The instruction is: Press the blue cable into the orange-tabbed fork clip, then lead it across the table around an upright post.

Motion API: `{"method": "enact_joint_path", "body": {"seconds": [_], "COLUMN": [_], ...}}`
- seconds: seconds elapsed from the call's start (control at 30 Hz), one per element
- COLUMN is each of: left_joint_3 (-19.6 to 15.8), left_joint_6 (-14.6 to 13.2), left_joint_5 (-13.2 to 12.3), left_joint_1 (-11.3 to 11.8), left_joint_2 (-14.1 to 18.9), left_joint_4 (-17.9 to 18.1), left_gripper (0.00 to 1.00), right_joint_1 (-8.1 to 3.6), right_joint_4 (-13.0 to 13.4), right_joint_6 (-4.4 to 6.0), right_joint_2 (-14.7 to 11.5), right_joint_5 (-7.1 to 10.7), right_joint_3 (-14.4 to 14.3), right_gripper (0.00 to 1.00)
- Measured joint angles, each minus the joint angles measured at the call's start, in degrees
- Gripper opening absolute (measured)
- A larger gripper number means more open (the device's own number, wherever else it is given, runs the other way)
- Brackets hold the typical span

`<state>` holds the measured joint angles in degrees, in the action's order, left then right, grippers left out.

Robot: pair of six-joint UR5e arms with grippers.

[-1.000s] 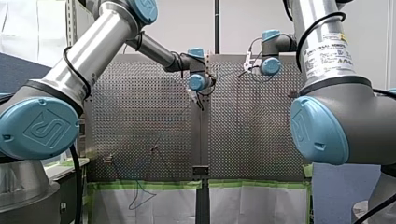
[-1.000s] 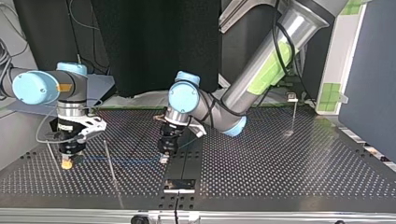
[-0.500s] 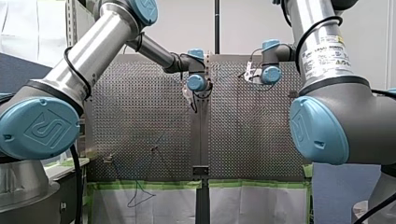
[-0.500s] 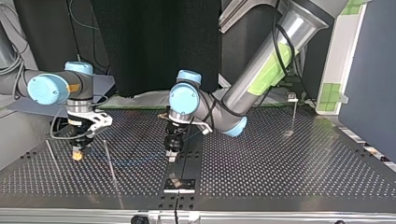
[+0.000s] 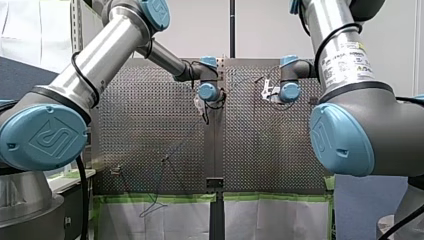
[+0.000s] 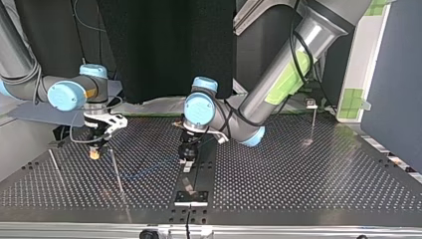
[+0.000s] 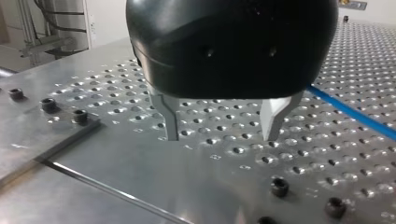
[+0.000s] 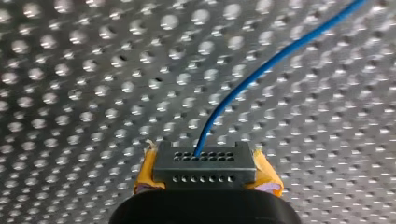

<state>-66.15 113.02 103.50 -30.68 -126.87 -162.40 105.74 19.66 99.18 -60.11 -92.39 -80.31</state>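
**Right gripper grasps the grey block on the blue cable, left gripper stands open**

The perforated table spreads across the whole top view. My left arm reaches to it on one side of a thin upright post and my right arm on the other, so the post stands between the two grippers.

My left gripper is black with bare metal fingers. It is well apart from the post and is released. Its fingers stand spread just above the table with nothing between them.

My right gripper is near the post and is clenched on the grey block at the blue cable's end. Yellow pads show at both sides of this block. The cable comes out from between them and curves away over the table's holes.

In the top view a faint blue line leads from this gripper towards the post and on towards my left gripper. I cannot tell whether it touches the post. In the left wrist view the cable runs low over the table beside my left gripper, outside its fingers and apart from them.
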Motion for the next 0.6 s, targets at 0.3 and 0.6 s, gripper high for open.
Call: {"method": "enact_joint_path", "body": {"seconds": [0.3, 0.6], "left_joint_3": [0.0, 2.2], "left_joint_6": [0.0, 0.0], "left_joint_5": [-1.7, -1.3], "left_joint_1": [-0.7, -1.8], "left_joint_2": [-0.1, -1.9], "left_joint_4": [-1.0, -2.4], "left_gripper": [0.84, 0.84], "right_joint_1": [-0.03, 0.35], "right_joint_4": [0.4, 1.6], "right_joint_6": [-0.41, -0.78], "right_joint_2": [2.6, 4.3], "right_joint_5": [-0.23, -0.33], "right_joint_3": [-0.6, -1.4], "right_gripper": [0.0, 0.0]}}
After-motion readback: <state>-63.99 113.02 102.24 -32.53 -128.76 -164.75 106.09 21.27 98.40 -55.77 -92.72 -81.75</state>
